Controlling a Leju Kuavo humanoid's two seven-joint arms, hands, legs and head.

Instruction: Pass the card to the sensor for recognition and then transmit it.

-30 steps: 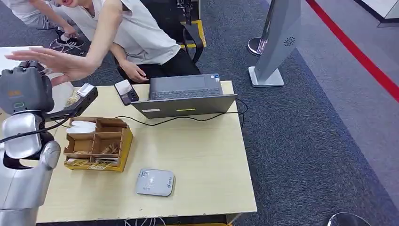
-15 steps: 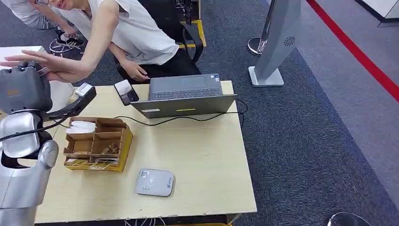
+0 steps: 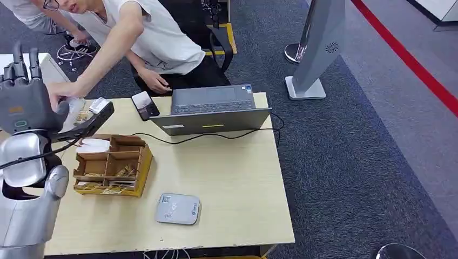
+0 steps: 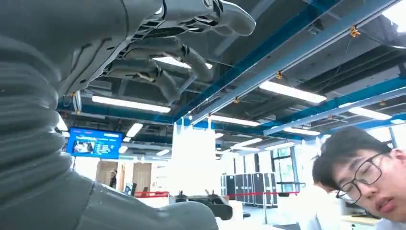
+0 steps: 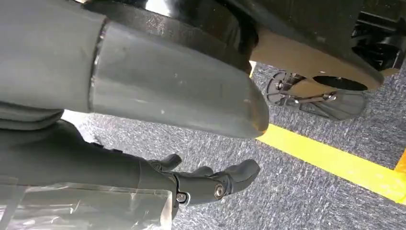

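My left hand (image 3: 24, 100) is raised at the table's far left corner, fingers pointing up and apart. The left wrist view shows its fingers (image 4: 163, 52) loosely bent with nothing in them. A person's hand (image 3: 60, 95) reaches in right beside it. I can make out no card in either hand. The grey-white card sensor (image 3: 177, 209) lies flat near the table's front edge. A cardboard organiser box (image 3: 141, 162) holds a white stack of cards (image 3: 94, 144) in its far left compartment. My right hand (image 5: 143, 175) hangs over the carpet, fingers loosely apart and holding nothing.
My left wrist's camera on its black mount sticks out over the box's far side. An open laptop (image 3: 211, 110) and a phone (image 3: 145, 104) sit at the table's far edge, with a cable across the top. The person (image 3: 156, 38) leans over from behind.
The person's hand has dropped from above my left hand to beside its palm. My left hand has turned so its fingers point upward.
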